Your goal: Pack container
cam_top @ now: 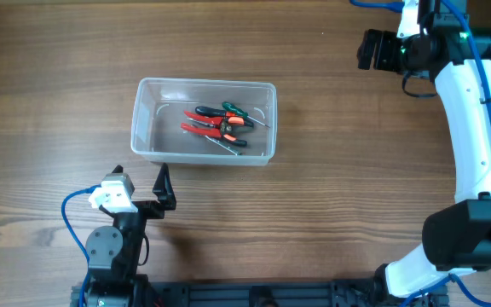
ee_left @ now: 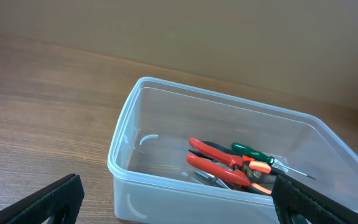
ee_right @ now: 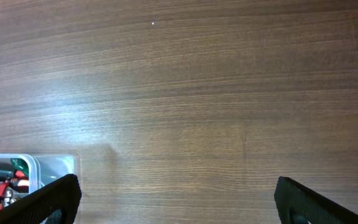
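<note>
The clear plastic container (cam_top: 147,119) sits on the wooden table left of centre. Inside lie red-handled pliers (cam_top: 205,130), an orange-and-black tool (cam_top: 233,124) and a green-handled screwdriver (cam_top: 233,110). The left wrist view shows the container (ee_left: 166,177) close in front, with the red pliers (ee_left: 216,165) and green screwdriver (ee_left: 250,150) in it. My left gripper (cam_top: 143,183) is open and empty just in front of the container's near wall. My right gripper (cam_top: 366,49) is open and empty, raised at the far right. The right wrist view shows a corner of the container (ee_right: 58,167).
The left arm's base (cam_top: 113,247) stands at the near left edge. The right arm (cam_top: 476,145) runs along the right side. Bare wooden tabletop (ee_right: 197,93) lies under the right gripper.
</note>
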